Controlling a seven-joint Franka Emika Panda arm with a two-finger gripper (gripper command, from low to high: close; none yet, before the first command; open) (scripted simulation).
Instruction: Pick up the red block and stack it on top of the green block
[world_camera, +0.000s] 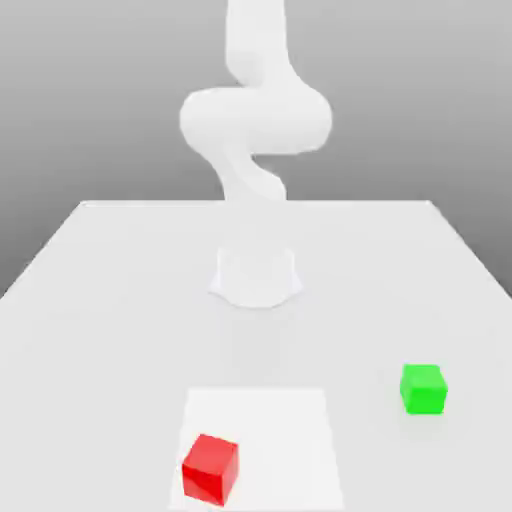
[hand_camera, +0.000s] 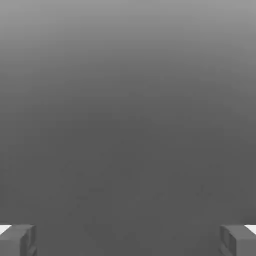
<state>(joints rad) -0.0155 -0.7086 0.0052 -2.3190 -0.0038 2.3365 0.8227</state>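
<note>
Hand (hand_camera: 128, 241): spread, 2 fingers wide apart, nothing between them.
Red block (world_camera: 210, 469): on the pale square (world_camera: 265, 435), toward the exterior view's left, turned askew; if the hand comes down unrotated, I'd expect it to catch 2 corners and twist the block away.
Green block (world_camera: 424, 389): on the tabletop (world_camera: 110, 340), exterior view's right, well apart from the red 1; a low carry could knock it.
Stack: unmade; an off-centre release, or letting go too high, could tip the red block off.
</note>
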